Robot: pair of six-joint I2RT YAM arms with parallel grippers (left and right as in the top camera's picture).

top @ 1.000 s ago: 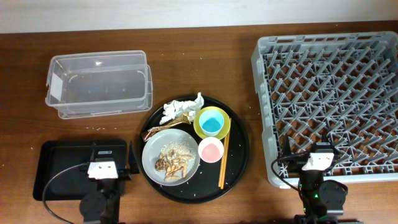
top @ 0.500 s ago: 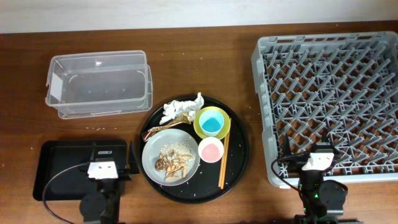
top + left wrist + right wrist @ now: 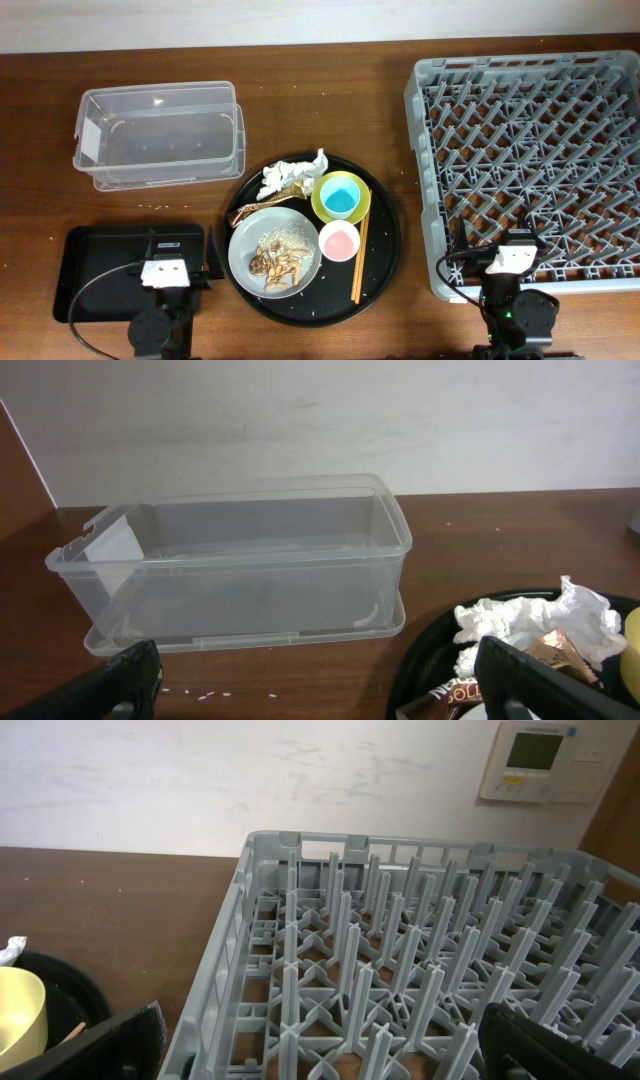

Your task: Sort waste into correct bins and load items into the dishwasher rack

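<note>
The black bin (image 3: 100,255) is partly covered by the left arm (image 3: 165,300), and the rack's (image 3: 530,150) near corner by the right arm (image 3: 510,305). The rack is also cut off at the overhead view's right edge. The wrapper (image 3: 262,206) is seen only in part, between the tissue (image 3: 292,173) and the plate (image 3: 243,250).

On the round tray (image 3: 388,250) are gathered:
- the plate, bearing rice and scraps (image 3: 280,262);
- the bowl (image 3: 322,207), with the blue cup (image 3: 341,195) set inside;
- the pink cup (image 3: 338,240);
- the chopsticks (image 3: 359,256).

The tub (image 3: 160,92) stands behind the bin. The left gripper (image 3: 320,685) and the right gripper (image 3: 330,1045) are spread wide, with nothing held.
</note>
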